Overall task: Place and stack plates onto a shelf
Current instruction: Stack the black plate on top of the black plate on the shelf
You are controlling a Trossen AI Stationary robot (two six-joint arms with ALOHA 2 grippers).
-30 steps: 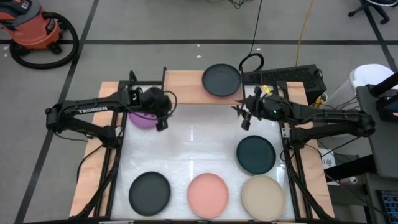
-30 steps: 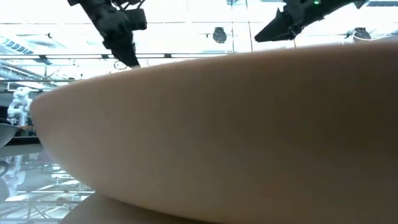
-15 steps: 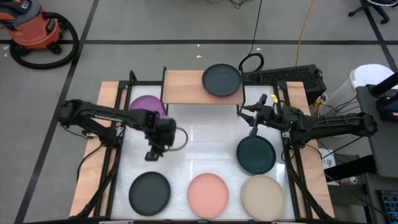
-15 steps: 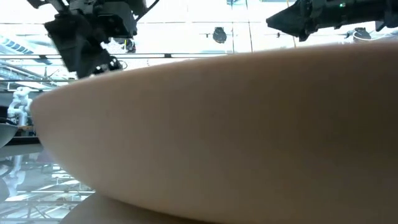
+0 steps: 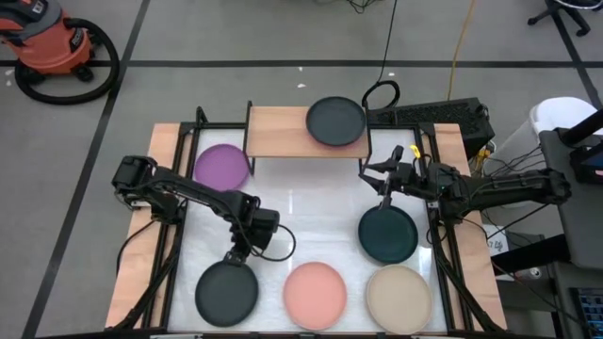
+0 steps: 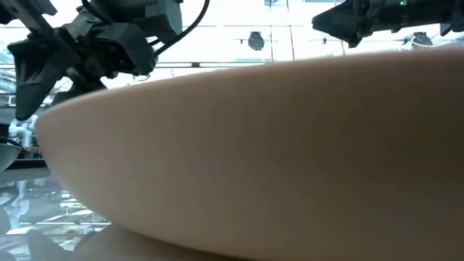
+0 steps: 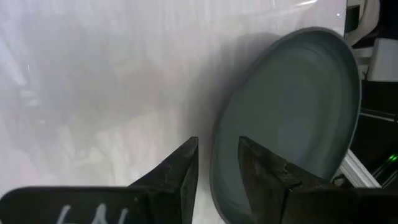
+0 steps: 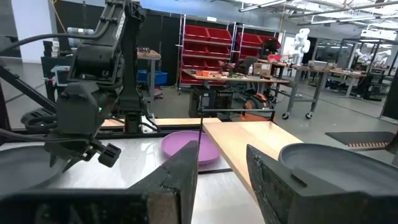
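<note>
Overhead, a white tabletop [image 5: 311,221] with wooden edges stands on a grey floor marked with dark tape lines; an orange shop vacuum [image 5: 52,42] sits at the far left. Beyond the tabletop, the right wrist view shows red bin racks and workbenches.

Six plates are visible. One charcoal plate [image 5: 335,121] lies on the light-wood shelf [image 5: 278,132] at the far edge. A purple plate [image 5: 221,167] sits left of the shelf. A dark teal plate [image 5: 387,234] lies on the right. Along the near edge lie a dark plate [image 5: 226,290], a salmon plate [image 5: 315,295] and a beige plate [image 5: 399,298].

The left pincer [image 5: 236,255] hangs just above the near-left dark plate's far rim, fingers narrowly parted, empty. The right pincer [image 5: 382,201] hovers by the teal plate's far edge, slightly open, holding nothing. The salmon plate fills most of the low view.
</note>
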